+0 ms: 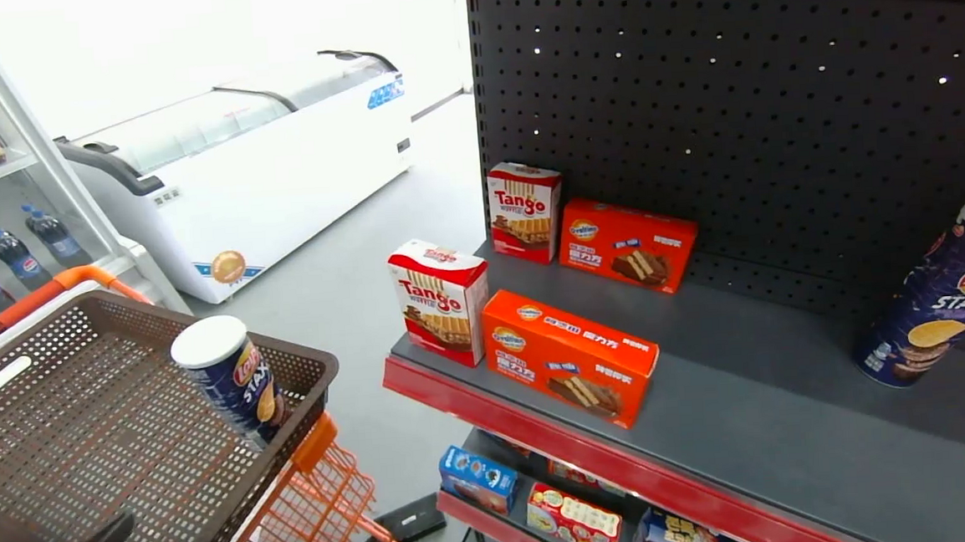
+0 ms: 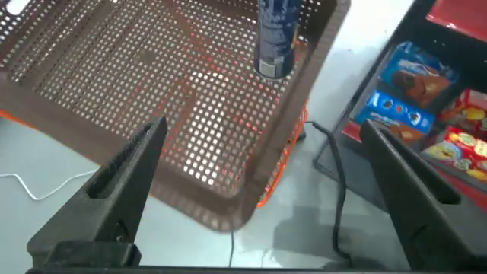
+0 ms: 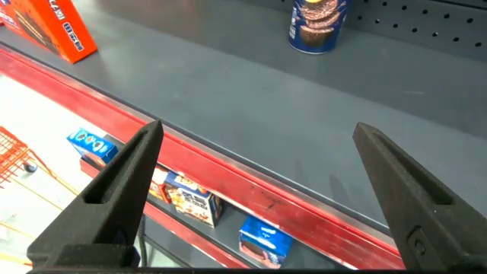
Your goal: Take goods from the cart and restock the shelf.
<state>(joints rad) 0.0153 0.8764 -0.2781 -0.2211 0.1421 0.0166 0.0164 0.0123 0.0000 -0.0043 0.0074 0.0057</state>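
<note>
Can [image 1: 229, 379] is standing on its base, lid up, in the basket [image 1: 36, 374] on the cart [image 1: 329, 498], against the basket's corner nearest the shelf [image 1: 792, 403]. Its long axis is running about upright, perhaps leaning a little. The left gripper [image 2: 262, 129] is hanging over the basket's opposite edge with its jaws spread wide and nothing in them. The can [image 2: 275, 34] is sitting ahead of it across the basket floor, roughly in line with the gap. The right gripper [image 3: 259, 131] is hovering over the shelf's front edge, also wide and empty. Judging by this, the left arm is the nearer one, and a sideways grasp around the can's body is looking apt.
</note>
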